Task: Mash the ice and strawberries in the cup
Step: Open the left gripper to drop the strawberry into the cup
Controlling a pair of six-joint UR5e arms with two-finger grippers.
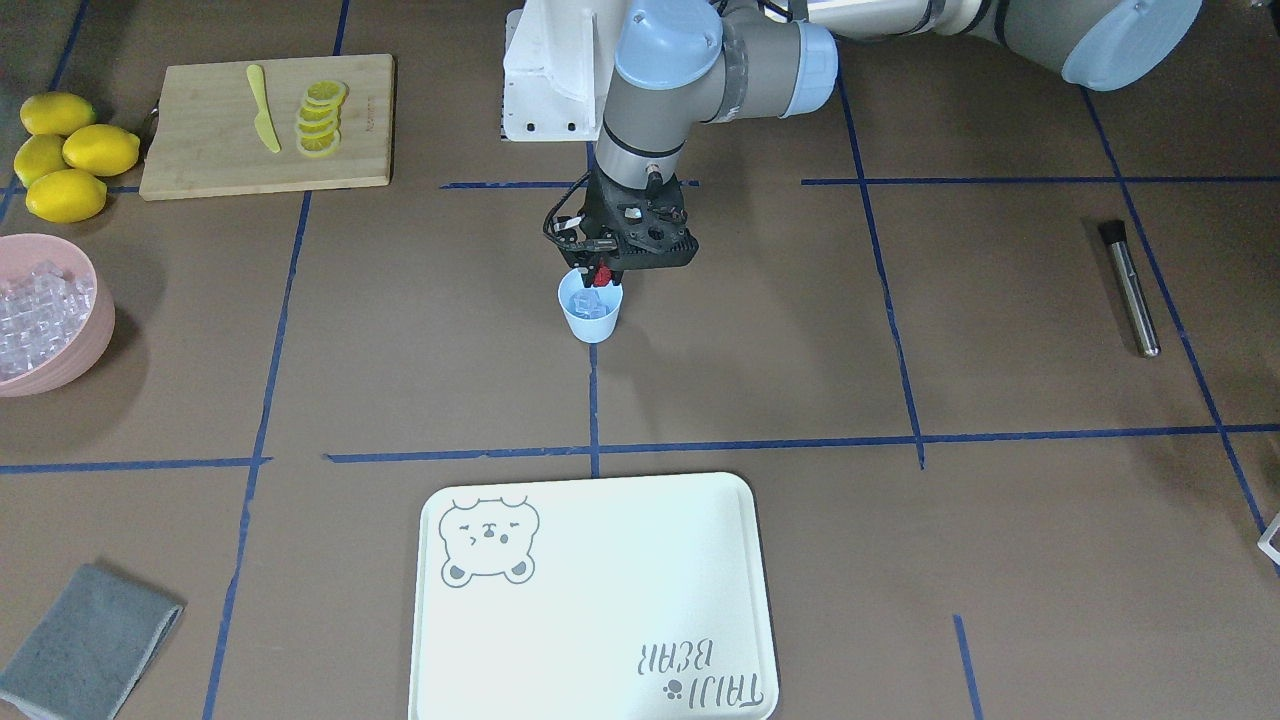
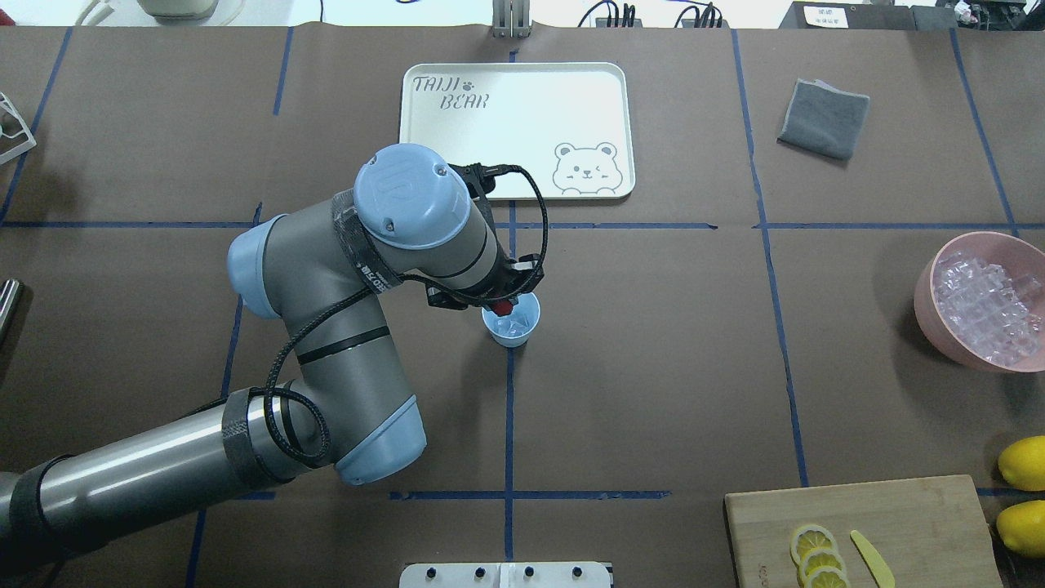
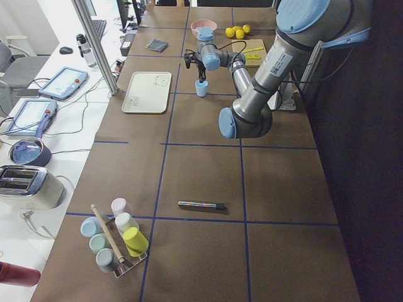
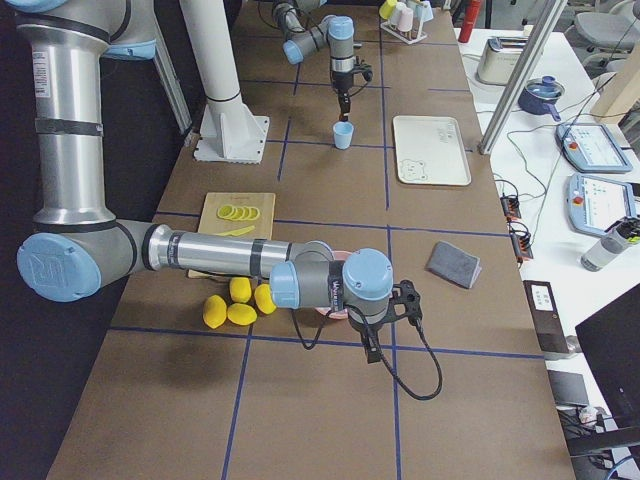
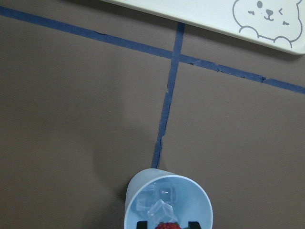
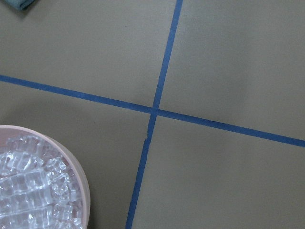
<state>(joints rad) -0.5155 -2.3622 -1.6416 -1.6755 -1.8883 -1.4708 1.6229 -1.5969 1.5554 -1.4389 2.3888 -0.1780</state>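
One strawberry is nearly cut off at the bottom edge of the left wrist view, pinched between the closed fingertips of the left gripper at the mouth of the single light-blue cup, which stands mid-counter and holds about three ice cubes. The right gripper shows only in the two side views, near the pink bowl of more ice, so I cannot tell how far open it is. Four lemons sit beside one cutting board, and one tray lies well apart from the cup.
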